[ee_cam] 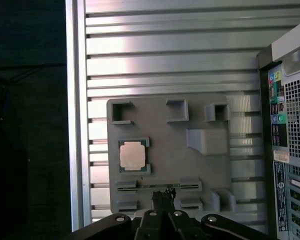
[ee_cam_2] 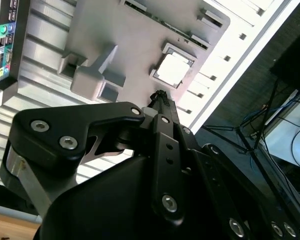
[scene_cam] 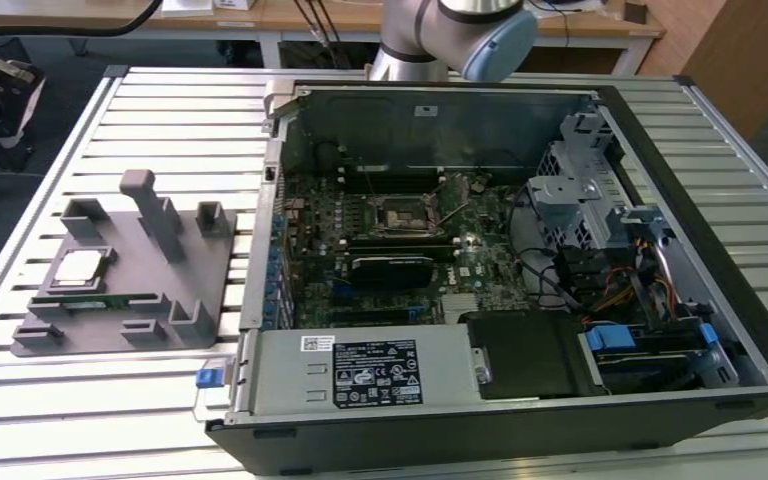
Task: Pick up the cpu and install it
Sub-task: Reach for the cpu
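The cpu (scene_cam: 80,266), a small silver-grey square chip, lies flat in a recess of the grey holder plate (scene_cam: 171,255) on the exterior view's left. Both wrist views look down on the cpu (ee_cam_2: 172,69) (ee_cam: 132,155) from well above. My gripper (ee_cam: 163,192) hangs high over the holder's edge, beside the cpu and not touching it. Its black fingertips (ee_cam_2: 160,96) are pressed together with nothing between them. The black square socket (scene_cam: 400,212) sits on the motherboard inside the open computer case (scene_cam: 704,250).
A long green memory stick (scene_cam: 97,300) lies in a slot of the holder near the cpu. Grey posts (scene_cam: 144,200) stand up from the holder. The slatted metal table (scene_cam: 91,400) carries both holder and case. The arm's base (scene_cam: 451,40) rises behind the case.
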Robot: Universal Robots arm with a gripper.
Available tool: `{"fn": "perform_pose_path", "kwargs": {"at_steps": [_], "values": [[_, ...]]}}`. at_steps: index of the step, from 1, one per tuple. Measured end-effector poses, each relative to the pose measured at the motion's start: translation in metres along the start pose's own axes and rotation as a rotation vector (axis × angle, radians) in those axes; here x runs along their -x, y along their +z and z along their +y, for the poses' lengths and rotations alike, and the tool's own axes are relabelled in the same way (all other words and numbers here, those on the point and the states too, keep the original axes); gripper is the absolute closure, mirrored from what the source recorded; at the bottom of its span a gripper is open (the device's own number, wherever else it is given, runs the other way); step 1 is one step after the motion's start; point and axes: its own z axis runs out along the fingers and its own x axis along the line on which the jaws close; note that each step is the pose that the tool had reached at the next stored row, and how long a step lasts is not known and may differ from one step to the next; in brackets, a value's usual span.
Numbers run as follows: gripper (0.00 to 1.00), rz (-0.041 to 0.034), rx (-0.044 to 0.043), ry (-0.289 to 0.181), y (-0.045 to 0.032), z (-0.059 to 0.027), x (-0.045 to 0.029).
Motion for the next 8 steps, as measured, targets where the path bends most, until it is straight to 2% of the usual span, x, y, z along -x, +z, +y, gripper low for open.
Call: {"fn": "perform_pose_path", "kwargs": {"at_steps": [8], "values": [[0.89, 0.0003, -0.0001, -0.006, 0.0033, 0.0035, -0.0202]]}}
